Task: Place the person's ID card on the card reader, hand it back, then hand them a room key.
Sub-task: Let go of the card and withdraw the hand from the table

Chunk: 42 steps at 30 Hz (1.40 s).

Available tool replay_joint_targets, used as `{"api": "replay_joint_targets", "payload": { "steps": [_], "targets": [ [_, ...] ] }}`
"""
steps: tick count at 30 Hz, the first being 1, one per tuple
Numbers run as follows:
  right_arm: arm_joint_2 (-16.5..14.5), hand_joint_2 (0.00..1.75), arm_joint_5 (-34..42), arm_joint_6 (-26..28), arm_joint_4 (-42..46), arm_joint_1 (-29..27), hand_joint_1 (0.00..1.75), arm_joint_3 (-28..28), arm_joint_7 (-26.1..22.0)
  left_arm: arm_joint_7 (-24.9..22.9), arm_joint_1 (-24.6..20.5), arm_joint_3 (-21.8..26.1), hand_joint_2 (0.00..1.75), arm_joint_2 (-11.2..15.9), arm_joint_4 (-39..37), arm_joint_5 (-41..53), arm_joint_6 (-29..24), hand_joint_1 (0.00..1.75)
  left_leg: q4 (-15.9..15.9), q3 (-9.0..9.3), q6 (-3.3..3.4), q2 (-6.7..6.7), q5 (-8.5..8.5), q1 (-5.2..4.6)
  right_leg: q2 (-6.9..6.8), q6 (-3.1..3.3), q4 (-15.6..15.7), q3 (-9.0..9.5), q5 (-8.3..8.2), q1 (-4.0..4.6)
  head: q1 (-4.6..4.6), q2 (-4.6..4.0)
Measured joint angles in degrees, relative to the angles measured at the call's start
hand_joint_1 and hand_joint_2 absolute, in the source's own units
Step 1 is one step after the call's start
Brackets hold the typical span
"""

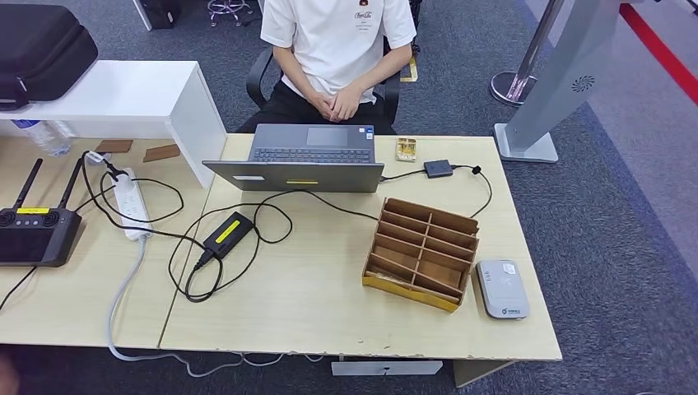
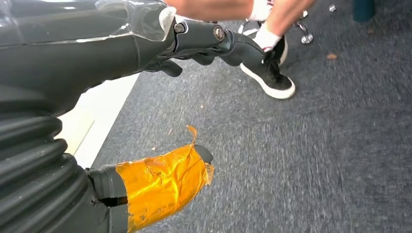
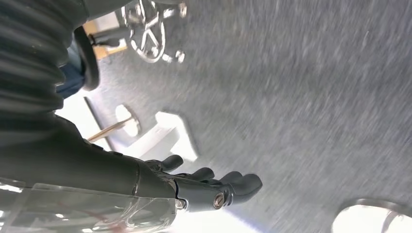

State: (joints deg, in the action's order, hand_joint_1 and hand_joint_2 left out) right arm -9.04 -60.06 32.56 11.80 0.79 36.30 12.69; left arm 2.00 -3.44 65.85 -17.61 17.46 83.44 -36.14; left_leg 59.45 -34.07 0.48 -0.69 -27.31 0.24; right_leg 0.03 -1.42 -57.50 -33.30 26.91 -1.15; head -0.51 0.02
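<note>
Nothing done yet: left hand and right hand hang empty, fingers loosely apart over carpet, card reader bare, person's hands clasped.

Grey card reader; brown wooden organizer; light wood table; orange-taped thumb.

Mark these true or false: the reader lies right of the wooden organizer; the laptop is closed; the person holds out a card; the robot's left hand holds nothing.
1. The reader lies right of the organizer. True.
2. The laptop is closed. False: it is open.
3. The person holds out a card. False: their hands are clasped in their lap.
4. The left hand holds nothing. True: it hangs above the carpet.
</note>
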Motion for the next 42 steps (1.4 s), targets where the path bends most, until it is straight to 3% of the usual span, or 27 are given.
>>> {"api": "replay_joint_targets", "payload": {
  "steps": [2,5,7,10,16,18,25,26,28,30,32,34,36,37,41,42],
  "targets": [
    [0.0,1.75,-0.6,-9.5,-0.2,0.3,0.00,0.3,-2.0,-1.6,-0.3,0.0,1.75,0.6,-1.5,0.6,8.1,0.00,0.0,0.00,0.00,0.00,0.00,0.00,0.00,0.00,0.0,0.00,0.00,0.00,0.00,0.00],
    [0.0,1.75,-2.6,-23.7,-0.5,0.8,0.00,0.0,-1.1,-4.3,-0.7,0.0,1.75,1.1,-3.1,0.9,23.3,0.00,0.0,0.01,-0.01,0.00,0.00,0.00,0.00,0.00,0.0,0.00,0.00,0.01,-0.01,0.00],
    [-0.1,1.75,-3.1,-27.8,-0.7,1.1,0.00,-0.1,0.4,-5.3,-0.8,0.0,1.75,1.1,-3.8,0.1,27.1,0.00,0.0,0.01,-0.01,0.00,0.01,0.00,0.00,0.01,0.0,0.00,-0.01,0.01,0.00,0.00],
    [-0.2,1.75,-4.7,-24.5,-0.7,1.2,0.00,-0.5,1.2,-6.9,-1.0,0.1,1.75,1.0,-4.1,0.7,22.9,0.00,0.0,0.00,-0.01,0.00,0.01,0.00,0.00,0.01,0.0,0.00,-0.01,0.01,0.00,0.00],
    [0.3,1.75,-7.0,-2.6,-0.5,1.2,0.00,-0.8,2.2,-5.2,-0.8,0.2,1.75,1.5,-3.4,-0.7,0.6,0.00,0.0,0.00,-0.01,0.00,0.00,0.00,0.00,0.00,0.0,0.00,0.00,0.01,0.01,0.00],
    [0.4,1.75,-7.3,0.6,-0.4,1.2,0.00,-0.8,2.6,-4.1,-0.7,0.3,1.75,1.3,-2.4,-1.2,-2.5,0.00,0.0,0.00,-0.01,0.00,0.00,0.00,0.00,0.01,0.0,0.00,0.00,0.01,0.00,0.00],
    [0.5,1.75,-8.2,3.5,-0.3,1.1,0.00,-0.8,3.1,-3.1,-0.3,0.6,1.75,0.8,-0.1,0.7,-2.1,0.00,0.0,0.00,-0.01,0.00,0.00,0.00,0.00,0.01,0.0,0.00,0.00,0.02,0.00,0.00],
    [0.5,1.75,-8.5,3.3,-0.3,1.1,0.00,-0.8,2.7,-3.7,-0.3,0.6,1.75,0.8,0.0,1.6,-0.4,0.00,0.0,0.00,-0.01,0.00,0.00,0.00,0.00,0.01,0.0,0.00,0.00,0.01,0.01,0.00],
    [0.6,1.75,-9.2,-1.5,-0.3,1.2,0.00,-0.9,1.0,-5.2,-0.6,0.6,1.75,1.2,-1.3,2.4,8.3,0.00,0.0,0.01,-0.01,0.00,0.00,0.00,0.00,0.01,0.0,0.00,0.00,0.01,0.00,0.00],
    [0.8,1.75,-9.1,-11.4,-0.5,1.3,0.00,-1.2,-0.1,-5.3,-0.8,0.7,0.87,1.6,-2.5,2.1,19.2,0.00,0.0,0.01,-0.01,0.01,0.01,0.01,0.01,0.01,0.0,0.00,0.00,0.01,0.00,0.00],
    [0.8,1.75,-8.0,-21.2,-0.7,1.5,0.02,-1.2,0.3,-5.3,-0.9,1.0,0.87,1.5,-3.3,1.3,23.9,0.03,0.0,0.00,-0.01,-0.01,0.01,0.02,0.00,0.01,0.0,0.00,0.00,0.01,0.01,0.00],
    [0.4,0.87,-7.5,-25.3,-0.8,1.5,0.82,-1.1,1.2,-5.8,-1.0,1.3,1.75,1.3,-3.8,1.5,23.0,0.90,0.0,0.00,-0.01,-0.01,0.01,-0.01,0.00,0.01,0.0,0.00,-0.01,0.01,0.01,0.00],
    [0.1,0.00,-7.6,-24.3,-0.8,1.5,1.68,-1.1,1.6,-6.7,-1.1,1.4,1.75,1.4,-4.0,2.2,20.6,1.75,0.0,0.01,-0.01,0.01,0.00,-0.03,0.02,0.02,0.0,-0.01,-0.01,0.01,-0.01,0.00],
    [0.0,0.00,-7.6,-23.4,-0.9,1.5,1.75,-1.1,1.3,-7.3,-1.1,1.4,1.75,1.4,-4.0,2.3,19.0,1.75,0.0,0.01,-0.01,0.02,0.00,-0.02,0.03,0.02,0.0,-0.02,-0.01,0.02,-0.02,0.00],
    [0.1,0.00,-7.7,-22.2,-0.9,1.7,1.75,-1.0,-0.2,-8.8,-1.1,1.4,0.00,1.9,-4.2,1.9,16.2,1.75,0.0,0.01,-0.02,0.01,0.01,0.04,0.02,0.02,0.0,-0.01,0.00,0.04,0.01,0.00],
    [0.1,0.00,-7.7,-22.3,-0.9,1.7,1.75,-1.0,-0.3,-8.9,-1.2,1.4,0.00,2.0,-4.3,1.8,16.6,1.75,0.0,0.01,-0.02,0.01,0.01,0.04,0.02,0.02,0.0,0.00,0.00,0.04,0.01,0.00]
  ]
}}
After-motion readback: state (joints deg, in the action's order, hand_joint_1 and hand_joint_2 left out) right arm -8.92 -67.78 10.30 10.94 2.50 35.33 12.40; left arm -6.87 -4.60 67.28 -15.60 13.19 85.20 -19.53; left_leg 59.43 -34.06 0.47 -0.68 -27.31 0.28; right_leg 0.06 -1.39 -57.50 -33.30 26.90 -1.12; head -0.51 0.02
